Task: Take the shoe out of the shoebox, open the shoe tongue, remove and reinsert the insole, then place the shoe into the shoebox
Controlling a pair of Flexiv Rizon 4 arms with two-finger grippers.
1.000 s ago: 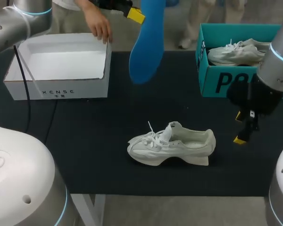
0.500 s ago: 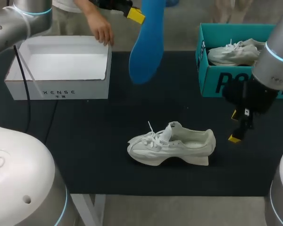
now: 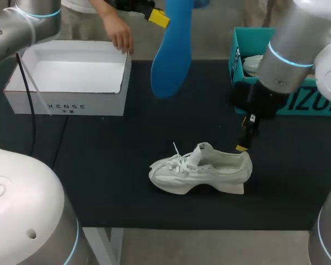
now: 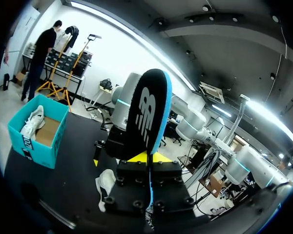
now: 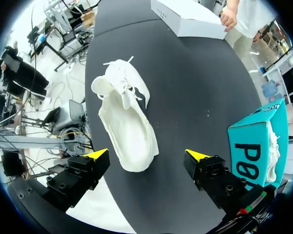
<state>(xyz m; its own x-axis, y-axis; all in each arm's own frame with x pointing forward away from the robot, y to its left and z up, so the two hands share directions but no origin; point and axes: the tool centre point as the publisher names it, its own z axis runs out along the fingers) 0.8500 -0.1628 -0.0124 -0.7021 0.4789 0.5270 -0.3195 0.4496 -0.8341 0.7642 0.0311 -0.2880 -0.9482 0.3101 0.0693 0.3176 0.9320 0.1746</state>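
Swinging the right tool in over the heel while the insole hangs aloft

Over the last second the right arm has come in from the table's right side, and its tool, fingers spread wide and holding nothing, now hangs just above the heel of the shoe; the left tool has not moved and is clamped on the blue insole, high and well apart from the shoe. I judge the right tool is about to steady the heel for reinsertion. The shoe stands upright on its sole, tongue lifted and mouth open upward. Its long axis runs straight ahead of the right tool, heel nearest and between the fingers, toe pointing away.
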